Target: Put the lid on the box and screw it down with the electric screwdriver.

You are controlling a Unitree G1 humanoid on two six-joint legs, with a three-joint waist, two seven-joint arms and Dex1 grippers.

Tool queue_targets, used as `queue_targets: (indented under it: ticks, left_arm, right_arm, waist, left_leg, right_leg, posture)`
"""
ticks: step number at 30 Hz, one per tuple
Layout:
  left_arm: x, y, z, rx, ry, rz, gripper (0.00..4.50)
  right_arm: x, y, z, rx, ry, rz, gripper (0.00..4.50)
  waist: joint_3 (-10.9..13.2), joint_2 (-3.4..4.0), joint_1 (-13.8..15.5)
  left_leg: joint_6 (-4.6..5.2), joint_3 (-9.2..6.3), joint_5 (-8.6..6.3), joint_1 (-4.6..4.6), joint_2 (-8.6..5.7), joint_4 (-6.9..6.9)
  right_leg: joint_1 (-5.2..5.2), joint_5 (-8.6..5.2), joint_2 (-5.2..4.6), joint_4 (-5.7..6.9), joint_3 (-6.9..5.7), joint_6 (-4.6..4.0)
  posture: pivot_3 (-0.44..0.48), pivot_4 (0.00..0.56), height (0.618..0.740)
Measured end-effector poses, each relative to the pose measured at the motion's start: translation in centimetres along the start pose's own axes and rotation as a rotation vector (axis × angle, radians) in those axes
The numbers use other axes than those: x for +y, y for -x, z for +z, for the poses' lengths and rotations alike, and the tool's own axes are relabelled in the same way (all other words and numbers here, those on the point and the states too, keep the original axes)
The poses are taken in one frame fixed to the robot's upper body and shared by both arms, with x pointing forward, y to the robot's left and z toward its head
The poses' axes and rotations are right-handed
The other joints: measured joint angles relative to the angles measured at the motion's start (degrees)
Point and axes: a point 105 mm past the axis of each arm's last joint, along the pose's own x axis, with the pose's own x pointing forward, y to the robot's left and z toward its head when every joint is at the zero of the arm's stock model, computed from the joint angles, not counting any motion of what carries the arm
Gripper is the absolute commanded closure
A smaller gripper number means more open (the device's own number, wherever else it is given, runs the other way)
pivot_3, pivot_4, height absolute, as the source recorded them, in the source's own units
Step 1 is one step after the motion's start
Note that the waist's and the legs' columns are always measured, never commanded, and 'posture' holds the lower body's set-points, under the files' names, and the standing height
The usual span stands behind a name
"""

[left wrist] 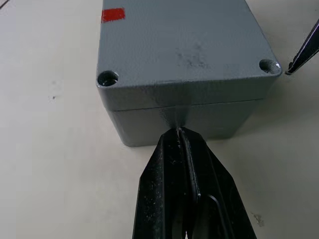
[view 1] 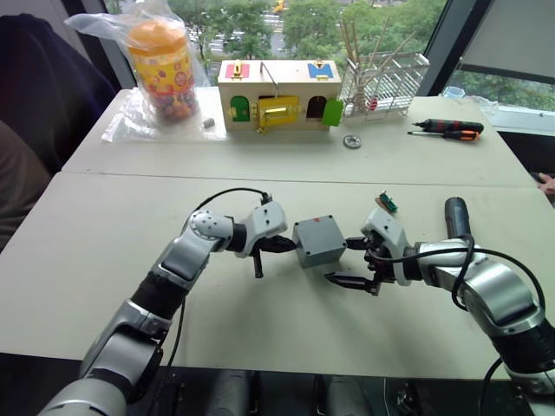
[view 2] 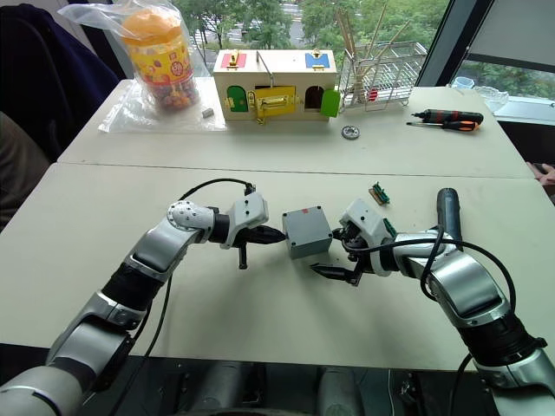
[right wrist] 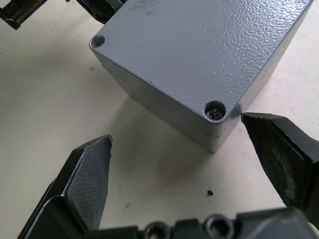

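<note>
The grey box (view 1: 319,243) stands in the middle of the near table with the lid (left wrist: 184,45) seated on top of it. A red mark (left wrist: 113,15) shows on the lid's far edge. My left gripper (view 1: 289,245) is shut, and its tips touch the box's left side just under the lid seam (left wrist: 179,130). My right gripper (view 1: 340,260) is open at the box's right near corner, with one finger (right wrist: 279,149) close beside that corner. The electric screwdriver (view 1: 456,217) lies on the table behind my right forearm.
A small green circuit board (view 1: 387,204) lies just behind the right gripper. On the far table stand a wooden box with coloured doors (view 1: 277,95), a bagged jar (view 1: 162,65), a wire rack (view 1: 381,82), hand screwdrivers (view 1: 447,128) and a round metal part (view 1: 351,141). A person's hand (view 1: 546,182) shows at the right edge.
</note>
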Motion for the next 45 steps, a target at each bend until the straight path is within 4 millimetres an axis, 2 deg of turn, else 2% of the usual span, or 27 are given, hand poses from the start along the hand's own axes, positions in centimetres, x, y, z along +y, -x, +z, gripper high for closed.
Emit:
queue_targets:
  ticks: [9, 17, 20, 23, 26, 28, 31, 35, 40, 45]
  left_arm:
    - [0.3, -0.3, -0.1, 0.0, 0.005, 0.008, 4.5]
    - [0.7, -0.6, -0.4, 0.004, 0.011, 0.03, 4.5]
    - [0.7, 0.4, 0.1, -0.022, 0.03, 0.013, 4.5]
    - [2.0, 2.7, 0.7, -0.076, 0.084, 0.06, 4.5]
    - [2.3, 3.6, 1.7, -0.141, 0.129, 0.071, 4.5]
    - [1.9, 3.4, 2.9, -0.193, 0.14, 0.054, 4.5]
    - [1.3, 3.1, 4.4, -0.246, 0.146, 0.03, 4.5]
    - [1.2, 2.9, 4.8, -0.255, 0.143, 0.042, 4.5]
    - [1.0, 2.9, 5.2, -0.259, 0.141, 0.06, 4.5]
    - [0.8, 2.9, 5.2, -0.266, 0.147, 0.065, 4.5]
  right_arm:
    - [0.8, 0.0, -0.5, 0.018, -0.034, 0.015, 0.04]
    - [0.6, 0.6, -0.3, -0.003, -0.049, -0.011, 0.04]
    - [-1.4, 2.8, 0.6, -0.043, -0.075, -0.108, 0.04]
    - [-5.5, 6.9, 2.0, -0.128, -0.127, -0.303, 0.04]
    - [-8.6, 8.8, 2.0, -0.186, -0.148, -0.437, 0.04]
    - [-10.6, 8.9, 1.0, -0.197, -0.172, -0.5, 0.04]
    - [-12.8, 7.8, -0.6, -0.199, -0.205, -0.549, 0.71]
    - [-14.4, 5.9, -1.5, -0.212, -0.221, -0.558, 2.3]
    - [-15.6, 5.0, -1.9, -0.235, -0.249, -0.571, 2.3]
    - [-15.8, 4.0, -2.1, -0.247, -0.26, -0.559, 2.3]
  waist:
    - [0.0, 0.0, 0.02]
    - [0.0, 0.0, 0.17]
    - [0.01, -0.01, 0.06]
    - [0.0, 0.0, -0.03]
    - [0.0, -0.01, 0.08]
    - [0.01, -0.01, 0.09]
    - [0.01, 0.0, -0.35]
    - [0.01, 0.01, -1.45]
    - [0.01, 0.01, -1.62]
    - [0.01, 0.02, -1.56]
  left_leg:
    - [0.0, 0.0, 0.0, 0.0, 0.0, 0.0]
    - [0.0, -0.01, 0.0, -0.01, -0.02, 0.0]
    - [0.0, 0.0, 0.0, -0.01, -0.01, 0.0]
    - [0.0, -0.01, 0.0, 0.03, 0.01, 0.0]
    - [0.0, 0.01, 0.0, 0.02, -0.01, 0.0]
    - [0.0, 0.03, 0.0, 0.03, -0.04, 0.01]
    - [-0.01, 0.06, 0.01, 0.03, -0.02, -0.01]
    - [-0.05, 0.05, 0.03, 0.04, -0.01, -0.14]
    - [-0.06, 0.05, 0.04, 0.04, -0.01, -0.22]
    - [-0.07, 0.03, 0.04, 0.05, -0.01, -0.22]
  right_leg:
    - [0.01, 0.0, -0.01, -0.01, 0.0, 0.0]
    - [0.0, 0.0, -0.04, -0.01, 0.0, 0.0]
    - [0.0, 0.0, -0.04, -0.01, 0.0, 0.0]
    - [0.02, 0.0, -0.02, 0.0, 0.0, 0.0]
    - [0.05, 0.0, -0.02, -0.01, -0.01, 0.0]
    - [0.06, 0.01, -0.06, -0.02, 0.0, 0.0]
    - [0.03, 0.01, -0.03, -0.01, 0.01, 0.0]
    - [0.03, 0.0, 0.01, 0.0, 0.0, 0.0]
    - [0.04, 0.0, 0.0, -0.01, 0.0, 0.0]
    - [0.05, 0.0, 0.0, -0.01, 0.0, 0.0]
  posture:
    - [0.0, 0.15, 0.705]
    - [0.0, 0.15, 0.705]
    - [0.0, 0.15, 0.705]
    - [0.0, 0.15, 0.705]
    - [0.0, 0.15, 0.705]
    - [0.0, 0.15, 0.705]
    - [0.0, 0.15, 0.705]
    - [0.0, 0.15, 0.705]
    - [0.0, 0.15, 0.705]
    - [0.0, 0.15, 0.705]
